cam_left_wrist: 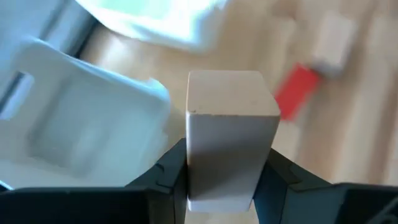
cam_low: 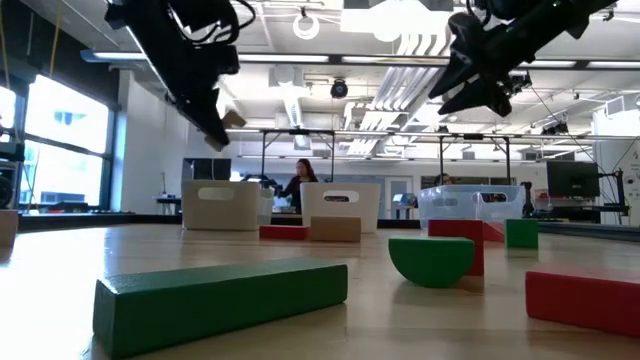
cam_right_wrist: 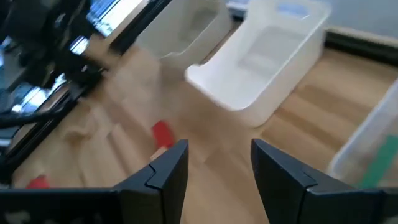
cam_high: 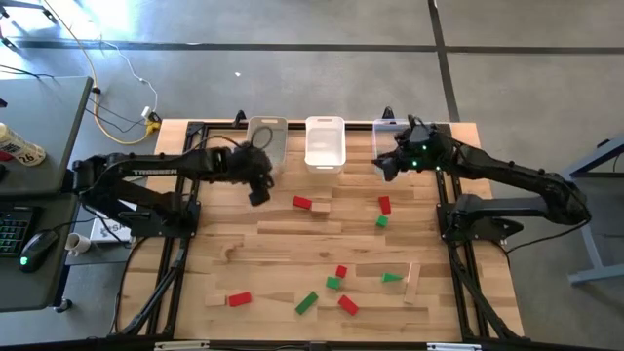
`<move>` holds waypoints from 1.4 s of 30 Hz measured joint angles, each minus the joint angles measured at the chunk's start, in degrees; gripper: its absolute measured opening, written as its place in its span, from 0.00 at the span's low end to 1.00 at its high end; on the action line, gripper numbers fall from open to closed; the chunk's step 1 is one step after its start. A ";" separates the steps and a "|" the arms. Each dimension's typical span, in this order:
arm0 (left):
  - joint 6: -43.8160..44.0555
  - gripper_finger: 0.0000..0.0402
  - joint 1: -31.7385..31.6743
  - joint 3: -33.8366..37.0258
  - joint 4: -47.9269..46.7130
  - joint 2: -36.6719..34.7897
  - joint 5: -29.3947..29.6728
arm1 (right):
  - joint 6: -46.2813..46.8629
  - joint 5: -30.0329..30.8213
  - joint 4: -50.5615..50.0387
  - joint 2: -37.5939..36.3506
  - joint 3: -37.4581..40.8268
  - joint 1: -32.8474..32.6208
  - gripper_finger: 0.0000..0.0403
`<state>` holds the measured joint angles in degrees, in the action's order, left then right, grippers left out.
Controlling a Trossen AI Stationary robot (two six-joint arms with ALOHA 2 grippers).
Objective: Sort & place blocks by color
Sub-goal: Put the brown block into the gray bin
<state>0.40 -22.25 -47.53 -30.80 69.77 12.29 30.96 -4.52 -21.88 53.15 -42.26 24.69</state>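
Observation:
My left gripper [cam_high: 258, 195] hangs above the table in front of the left bin [cam_high: 267, 141], shut on a plain light wood block [cam_left_wrist: 231, 137], which also shows in the low view [cam_low: 233, 119]. My right gripper [cam_right_wrist: 221, 168] is open with nothing between its fingers, raised beside the right bin [cam_high: 390, 136]. Several red, green and plain blocks lie flat on the table: a red one [cam_high: 302, 203] touching a plain one [cam_high: 320, 207], a red [cam_high: 384, 204] and a green [cam_high: 381, 221], and more near the front edge [cam_high: 333, 283]. My left gripper pinches the wood block between its two fingers [cam_left_wrist: 171, 174], on two opposite side faces near one end [cam_left_wrist: 196, 177]. The block sticks out past the fingertips along the line of the fingers. It is lifted clear of the table, and the fingers slant downward.
Three bins stand in a row at the far edge; the middle one [cam_high: 325, 143] is between the two arms. Something green [cam_right_wrist: 382, 162] shows through the right bin's wall. A long plain slab [cam_high: 411, 283] lies near the front right.

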 joint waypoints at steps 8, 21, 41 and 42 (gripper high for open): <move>-1.48 0.26 -9.30 0.00 5.70 0.76 0.99 | 5.07 0.47 -0.54 0.00 0.00 -8.85 0.40; 3.12 0.26 -21.55 0.00 13.56 5.94 -2.14 | 22.69 3.50 -6.24 0.04 0.00 -22.79 0.40; 4.55 0.34 -24.36 -1.06 14.45 15.99 -5.87 | 45.93 9.60 -20.47 0.15 0.00 -32.35 0.40; 4.62 0.34 -24.36 -1.15 14.35 15.99 -5.90 | 47.33 10.21 -21.55 0.15 0.00 -32.60 0.40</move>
<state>5.02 -46.61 -48.68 -16.45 85.76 6.39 78.29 5.69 -43.42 53.30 -42.26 -7.91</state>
